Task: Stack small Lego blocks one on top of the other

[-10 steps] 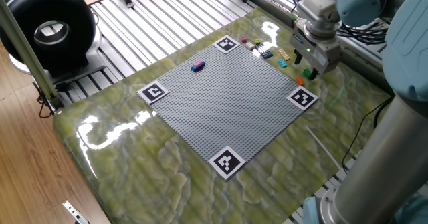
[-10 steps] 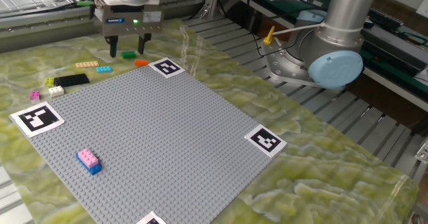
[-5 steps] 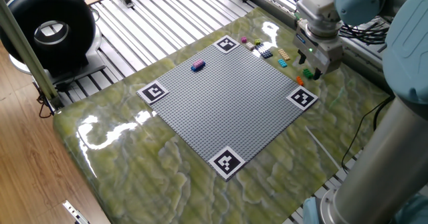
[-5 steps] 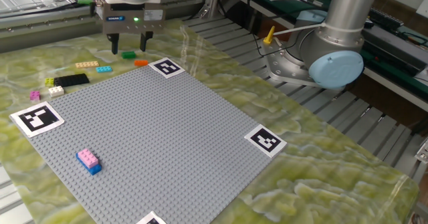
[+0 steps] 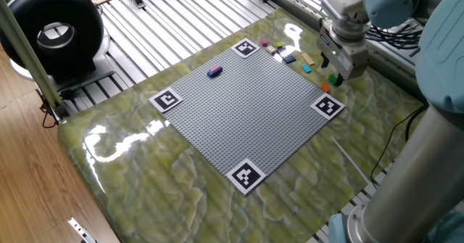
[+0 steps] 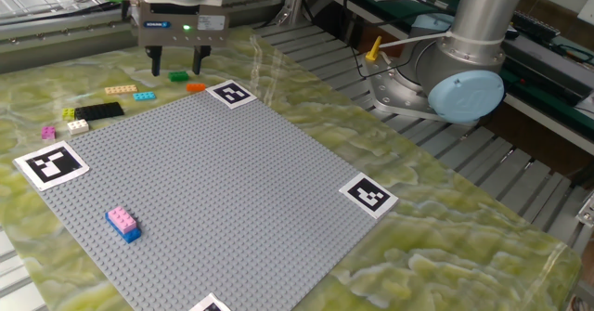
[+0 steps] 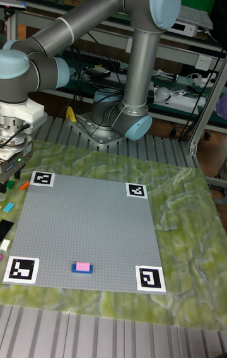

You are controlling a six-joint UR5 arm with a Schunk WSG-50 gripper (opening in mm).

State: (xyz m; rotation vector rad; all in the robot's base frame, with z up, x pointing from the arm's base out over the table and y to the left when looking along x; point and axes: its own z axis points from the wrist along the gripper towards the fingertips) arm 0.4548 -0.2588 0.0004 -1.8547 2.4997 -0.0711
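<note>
Jaws apart on the gripper (image 6: pixel 175 70) straddling a green brick (image 6: pixel 176 75), gripper label unreadable, marker tag (image 6: pixel 231 94) nearby

Bright, even overhead light fills all three views, throwing white glare streaks on the glossy green marbled counter (image 5: pixel 138 138) while the matte grey studded baseplate (image 6: pixel 213 190) stays glare-free with only faint, soft shadows, and the small distant bricks look slightly soft.

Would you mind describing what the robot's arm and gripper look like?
The arm is built of silver-grey tubes with pale blue caps at the joints. Its gripper has a grey, boxy body with a small blue label and a lit green light, and two short dark fingers.
</note>
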